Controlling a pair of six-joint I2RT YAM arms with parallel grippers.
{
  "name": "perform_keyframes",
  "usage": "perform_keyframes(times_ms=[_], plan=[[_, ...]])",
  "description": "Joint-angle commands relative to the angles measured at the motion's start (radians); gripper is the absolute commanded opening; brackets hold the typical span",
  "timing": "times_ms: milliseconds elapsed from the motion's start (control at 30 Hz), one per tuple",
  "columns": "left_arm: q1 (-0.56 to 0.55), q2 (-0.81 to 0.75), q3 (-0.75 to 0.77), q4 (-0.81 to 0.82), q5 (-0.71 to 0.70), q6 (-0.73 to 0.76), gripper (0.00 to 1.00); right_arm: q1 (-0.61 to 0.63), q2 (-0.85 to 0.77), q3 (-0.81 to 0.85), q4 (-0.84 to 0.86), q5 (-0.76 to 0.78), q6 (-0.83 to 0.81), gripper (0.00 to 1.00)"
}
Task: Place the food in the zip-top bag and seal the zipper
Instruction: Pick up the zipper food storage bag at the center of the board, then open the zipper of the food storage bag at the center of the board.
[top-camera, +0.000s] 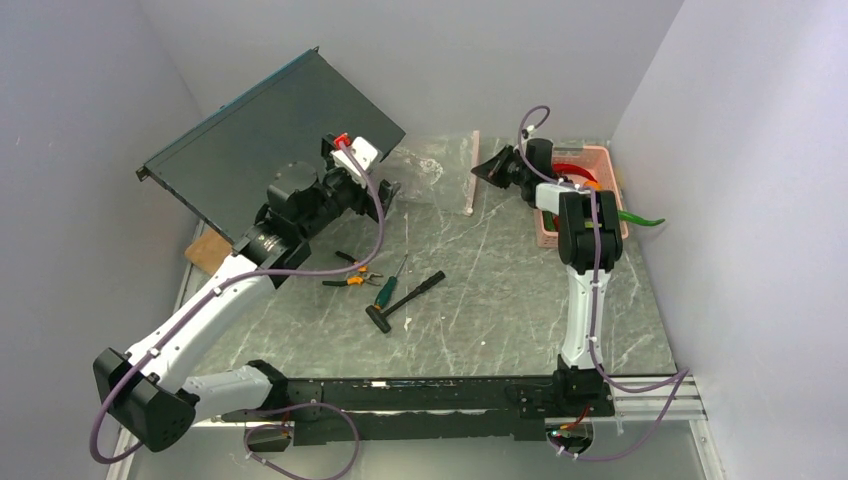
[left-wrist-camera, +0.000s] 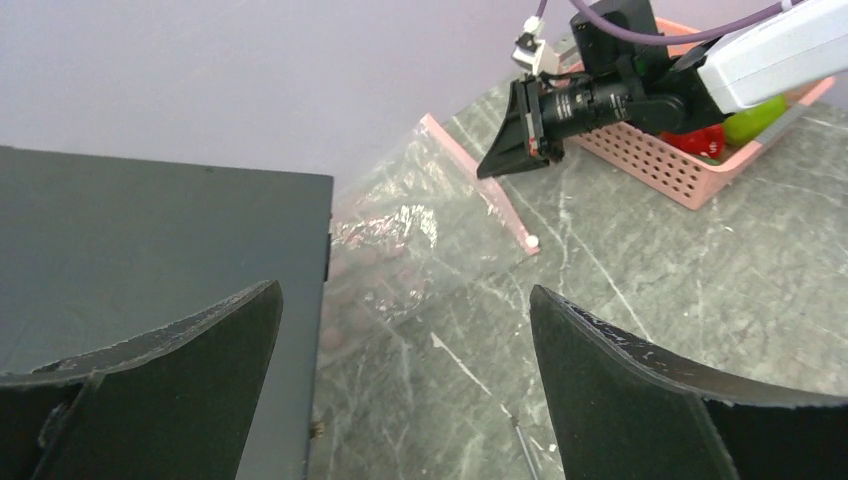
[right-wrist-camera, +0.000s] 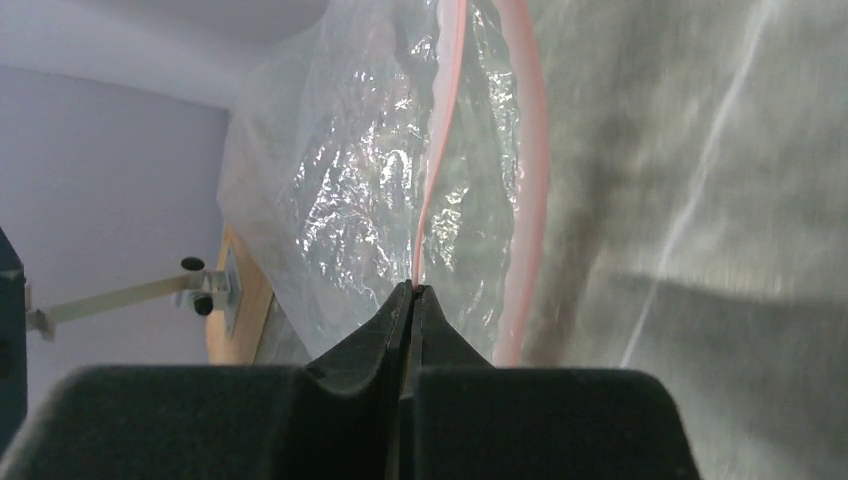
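Observation:
The clear zip-top bag (top-camera: 428, 165) (left-wrist-camera: 420, 230) (right-wrist-camera: 340, 200) lies flat on the marble table by the back wall. Its pink zipper (top-camera: 471, 180) (left-wrist-camera: 478, 170) (right-wrist-camera: 440, 130) runs along the right edge. My right gripper (top-camera: 488, 170) (left-wrist-camera: 487, 170) (right-wrist-camera: 412, 288) is shut on one lip of the zipper; the other lip (right-wrist-camera: 530, 180) lies apart beside it. My left gripper (top-camera: 390, 190) (left-wrist-camera: 402, 290) hangs open over the bag's near left part, holding nothing. The food sits in the pink basket (top-camera: 598, 155) (left-wrist-camera: 660, 170): a green apple (left-wrist-camera: 752, 118), a red piece (left-wrist-camera: 703, 140), a green cucumber (top-camera: 640, 218).
A big black panel (top-camera: 270, 140) (left-wrist-camera: 150, 250) leans at the back left, right beside the left fingers. Orange-handled pliers (top-camera: 352, 278), a green-handled screwdriver (top-camera: 388, 287) and a black hammer (top-camera: 410, 298) lie mid-table. Walls close in on the sides.

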Motion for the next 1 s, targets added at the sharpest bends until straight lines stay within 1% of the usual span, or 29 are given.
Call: perform_keyframes(times_ms=[0,67,167,467,567,633,733,967], plan=[[-0.042,-0.006,-0.018,0.052,-0.016,0.01,0.99,0.013,-0.181,-0.143,0.113,-0.037,0.057,0.0],[-0.044,-0.004,-0.022,0.056,-0.018,0.001,0.99,0.019,-0.255,-0.194,0.064,-0.026,0.039,0.0],[-0.044,-0.001,-0.019,0.053,-0.032,-0.005,0.99,0.032,-0.401,-0.271,-0.056,0.031,-0.016,0.0],[-0.042,0.022,-0.028,0.07,-0.026,-0.027,0.99,0.097,-0.827,-0.403,-0.502,0.302,-0.179,0.0],[-0.042,0.03,-0.014,0.056,-0.015,-0.047,0.99,0.105,-1.011,-0.429,-0.637,0.383,-0.228,0.0],[-0.043,0.017,-0.009,0.056,0.005,-0.074,0.99,0.106,-1.12,-0.416,-0.735,0.426,-0.265,0.0],[-0.044,-0.001,-0.009,0.067,0.031,-0.107,0.99,0.109,-1.24,-0.351,-0.892,0.468,-0.325,0.0],[-0.043,0.056,0.012,0.06,0.052,-0.212,0.98,0.111,-1.445,-0.227,-1.208,0.484,-0.395,0.0]])
